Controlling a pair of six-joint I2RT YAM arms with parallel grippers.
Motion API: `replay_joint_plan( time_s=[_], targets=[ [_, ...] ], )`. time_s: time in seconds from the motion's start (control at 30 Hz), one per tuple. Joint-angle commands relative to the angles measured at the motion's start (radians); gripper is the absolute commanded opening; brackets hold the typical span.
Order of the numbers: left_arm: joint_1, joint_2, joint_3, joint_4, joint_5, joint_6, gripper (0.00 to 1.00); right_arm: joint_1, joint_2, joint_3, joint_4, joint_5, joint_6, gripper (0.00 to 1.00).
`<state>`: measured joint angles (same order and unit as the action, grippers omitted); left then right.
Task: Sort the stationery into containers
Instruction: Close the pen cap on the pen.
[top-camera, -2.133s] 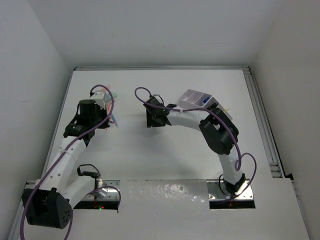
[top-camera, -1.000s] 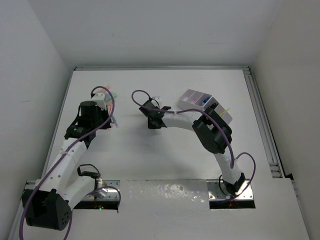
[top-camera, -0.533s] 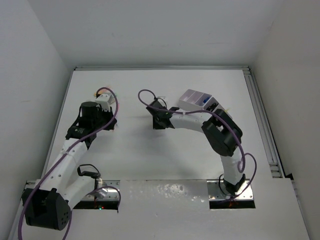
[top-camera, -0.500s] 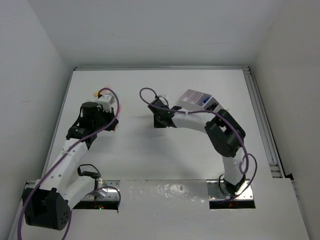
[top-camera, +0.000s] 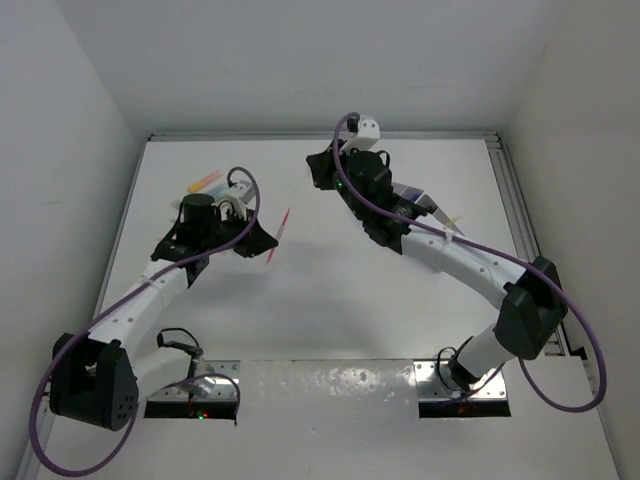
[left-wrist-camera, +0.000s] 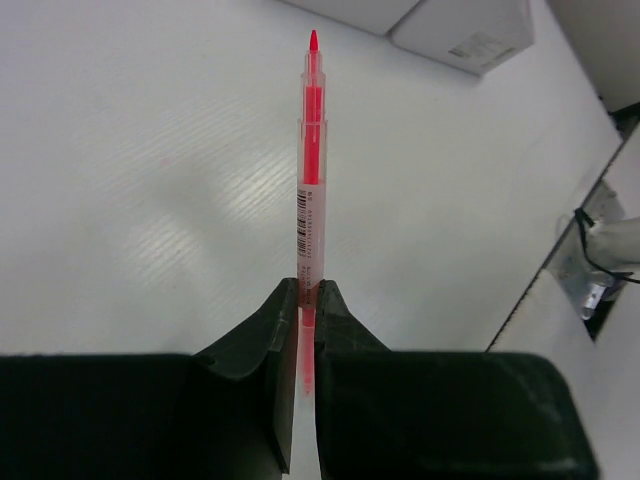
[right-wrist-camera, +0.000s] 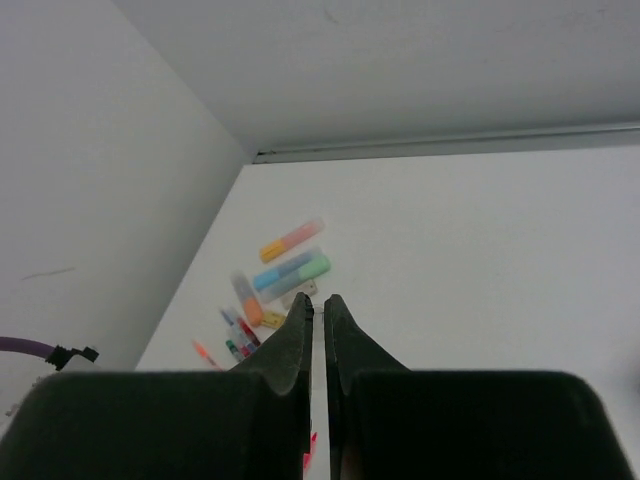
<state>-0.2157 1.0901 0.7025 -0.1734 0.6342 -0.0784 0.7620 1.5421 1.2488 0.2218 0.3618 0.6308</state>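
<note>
A: White desk all round. Why is the left gripper (left-wrist-camera: 308, 288) pinching the red pen (left-wrist-camera: 310, 180) above mid-desk?

B: It's probably heading for the organiser (top-camera: 420, 198), far right. The right gripper (right-wrist-camera: 318, 300) is hovering, pressed together, empty.

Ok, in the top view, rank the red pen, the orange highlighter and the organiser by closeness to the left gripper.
1. Red pen: clamped in the left gripper.
2. Orange highlighter: farther out, to the left.
3. Organiser: right side, partly hidden by the right arm.
</note>
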Motion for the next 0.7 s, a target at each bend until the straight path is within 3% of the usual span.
replay_joint_plan(
  time_s=[0.0,0.17,0.67],
  targets=[
    [-0.005,0.011,0.054,0.136,0.116,-0.092,0.0,0.022,0.041,-0.028,0.143,0.005,-0.017,0.0],
    [-0.011,0.022,0.055,0.25,0.145,-0.187,0.0,0.028,0.046,-0.042,0.203,-0.029,0.033,0.0],
    [-0.014,0.03,0.048,0.327,0.125,-0.236,0.0,0.033,0.056,-0.083,0.248,-0.032,0.072,0.0]
  ],
)
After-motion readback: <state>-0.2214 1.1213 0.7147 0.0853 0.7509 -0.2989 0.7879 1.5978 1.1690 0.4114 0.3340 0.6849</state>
